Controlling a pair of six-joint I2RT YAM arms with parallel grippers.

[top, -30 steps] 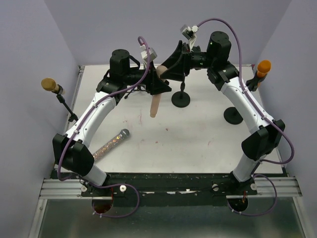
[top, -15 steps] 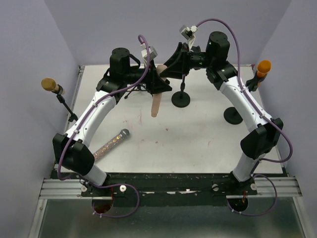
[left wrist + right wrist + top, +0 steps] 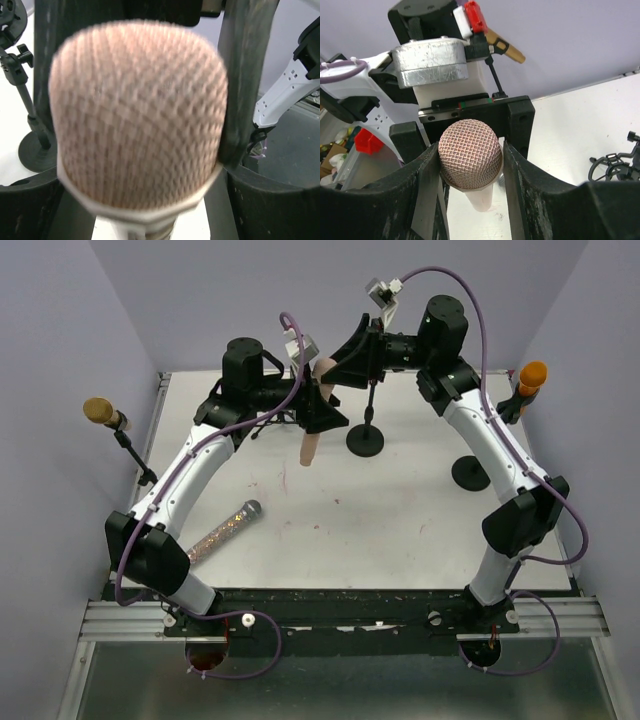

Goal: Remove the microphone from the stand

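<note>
The pink microphone [image 3: 311,440] hangs head-up over the back of the table, left of the black stand [image 3: 365,438], clear of it. My right gripper [image 3: 332,372] is shut on its mesh head [image 3: 470,155], a finger pressed on each side. From the opposite side, my left gripper [image 3: 322,400] stands open around the handle just below the head [image 3: 137,115], which fills the left wrist view between the two fingers [image 3: 246,80]. The pink handle [image 3: 482,197] points down at the table.
A glitter microphone [image 3: 226,527] lies on the table at the left. A gold microphone [image 3: 98,410] sits on a stand at the left edge. An orange one [image 3: 531,375] sits on a stand at the right, whose round base [image 3: 470,473] rests nearby.
My right gripper has closed on the microphone's head and risen slightly. My left gripper's jaws have widened. The microphone has risen a little.
</note>
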